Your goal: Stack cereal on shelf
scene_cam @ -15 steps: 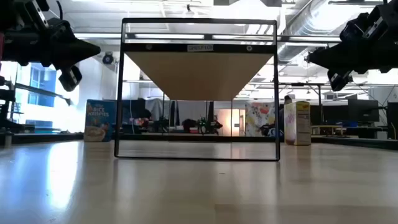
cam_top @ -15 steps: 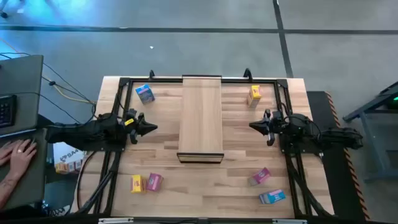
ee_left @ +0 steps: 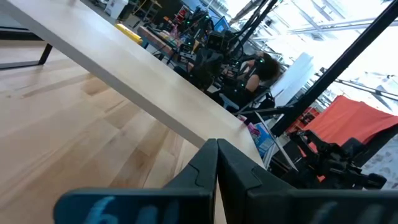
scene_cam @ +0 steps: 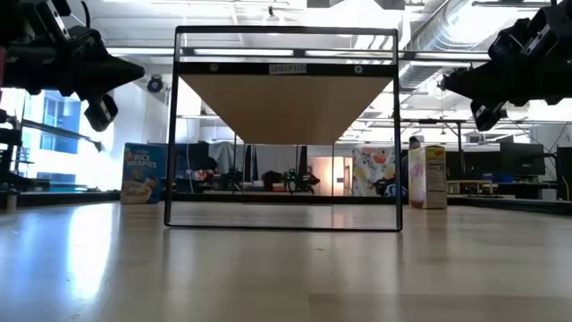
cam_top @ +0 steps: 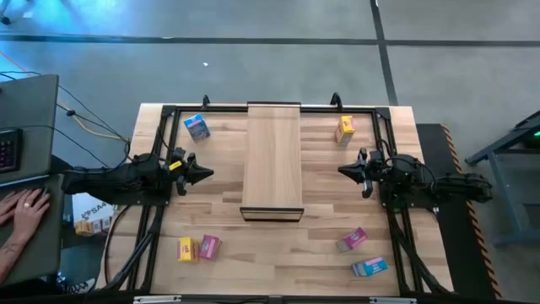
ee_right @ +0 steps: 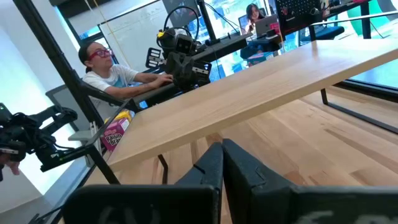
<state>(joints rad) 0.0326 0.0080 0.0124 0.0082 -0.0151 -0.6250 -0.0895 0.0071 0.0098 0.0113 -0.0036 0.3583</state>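
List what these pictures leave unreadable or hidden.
- Print on the pink box and the blue box: too small in the high view.
- Shelf top: the low view sees only its underside.
- Near boxes: absent from the low view.

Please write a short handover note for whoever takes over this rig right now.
Left gripper: shut, empty, hovering left of the shelf.
Right gripper: shut, empty, right of the shelf.
Cereal, all on the table: blue box far left, yellow box far right, yellow and pink near left, pink and blue near right.
Done: nothing stacked.
Left: all six boxes.
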